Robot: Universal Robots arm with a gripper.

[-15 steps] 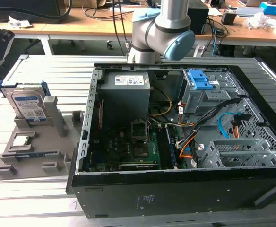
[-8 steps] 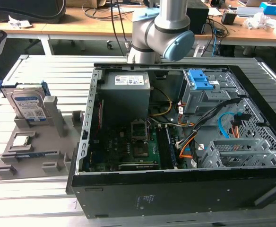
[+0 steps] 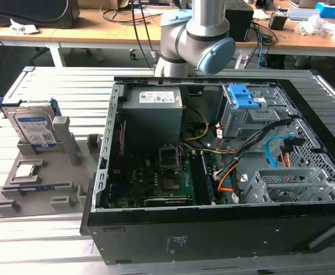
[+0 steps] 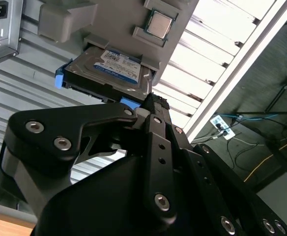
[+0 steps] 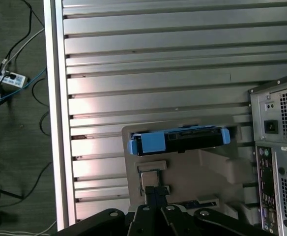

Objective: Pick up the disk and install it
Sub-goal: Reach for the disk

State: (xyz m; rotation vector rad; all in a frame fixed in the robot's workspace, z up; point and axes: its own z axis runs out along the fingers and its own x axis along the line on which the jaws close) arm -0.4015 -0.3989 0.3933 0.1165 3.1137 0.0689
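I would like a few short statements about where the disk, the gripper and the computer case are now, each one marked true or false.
1. The disk stands on its edge in the grey holder, outside the computer case. True.
2. The gripper holds the disk. False: it is apart from the disk and grips nothing.
3. A processor chip lies on the same grey holder. True.
4. The computer case is closed. False: its side is open and the motherboard shows.
5. The disk is to the exterior view's right of the case. False: it is to the exterior view's left.
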